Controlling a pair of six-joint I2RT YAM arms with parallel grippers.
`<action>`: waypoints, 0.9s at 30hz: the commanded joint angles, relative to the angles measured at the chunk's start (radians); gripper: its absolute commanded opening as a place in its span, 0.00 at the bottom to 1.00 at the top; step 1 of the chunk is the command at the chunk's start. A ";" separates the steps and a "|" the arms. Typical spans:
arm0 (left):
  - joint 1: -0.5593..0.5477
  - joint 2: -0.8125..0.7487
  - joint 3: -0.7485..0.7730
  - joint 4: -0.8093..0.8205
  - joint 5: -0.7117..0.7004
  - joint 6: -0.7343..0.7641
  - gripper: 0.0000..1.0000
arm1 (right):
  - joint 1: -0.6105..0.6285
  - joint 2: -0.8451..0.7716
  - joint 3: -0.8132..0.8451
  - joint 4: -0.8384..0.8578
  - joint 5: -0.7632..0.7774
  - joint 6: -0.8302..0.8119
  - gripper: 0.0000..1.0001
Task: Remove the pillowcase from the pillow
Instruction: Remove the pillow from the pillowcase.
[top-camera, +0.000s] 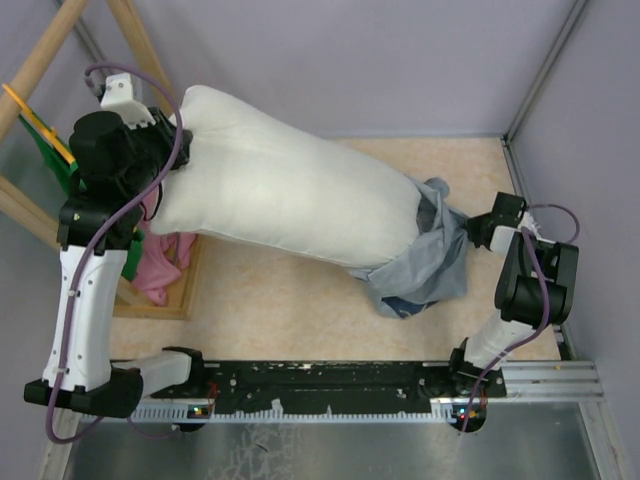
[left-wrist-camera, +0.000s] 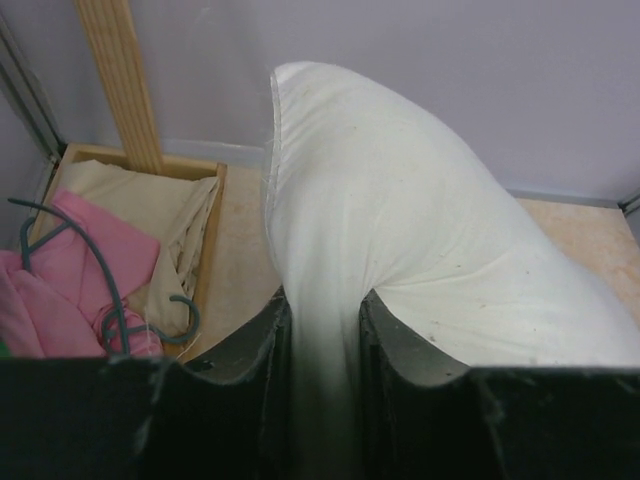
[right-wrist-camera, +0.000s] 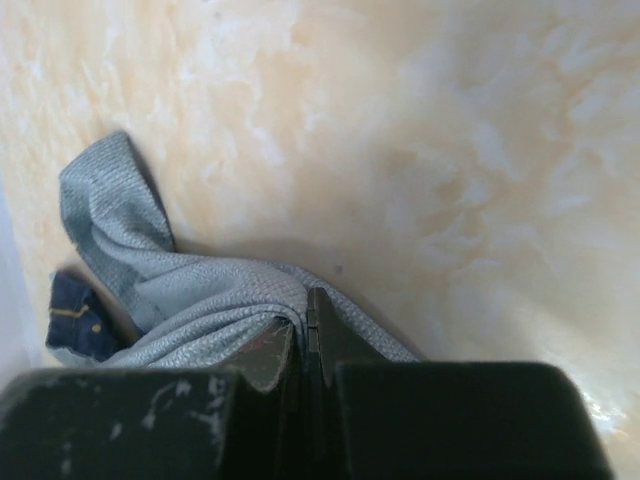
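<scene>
On the table: pillow almost bare, case bunched at its right end

1. Far left: pink cloth (top-camera: 165, 262) in a wooden tray (top-camera: 192, 285), beside the left arm. Not part of the job.
2. Left gripper (left-wrist-camera: 322, 305): jaws part-way closed, pinching a fold at the pillow's far-left corner and holding that end raised.
3. Pillow (top-camera: 290, 190): white and plump. Its long axis runs diagonally from the far-left corner down to the near right. Most of its length is bare.
4. Pillowcase (top-camera: 432, 262): inside out, grey-blue lining showing, with a scrap of navy underneath. It is gathered over the pillow's right end only and trails onto the table (top-camera: 290, 315).
5. Right gripper (right-wrist-camera: 308, 312): jaws fully closed on an edge of the pillowcase, low against the table, just right of the bunch.

Key relation: the case lies at the right end, where the right arm is nearer and has it gripped. Judgement: the pull should go rightward along the long axis, away from the left grip, which serves as the anchor.
</scene>
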 joint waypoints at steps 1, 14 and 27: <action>0.066 -0.104 0.111 0.316 -0.361 0.033 0.00 | -0.082 -0.016 0.057 -0.078 0.505 0.004 0.00; 0.064 0.068 0.294 0.165 -0.029 0.032 0.00 | 0.105 -0.095 0.238 -0.156 0.861 -0.287 0.00; -0.637 0.434 0.036 -0.024 -0.239 0.124 1.00 | 0.235 -0.198 0.210 -0.159 0.758 -0.398 0.00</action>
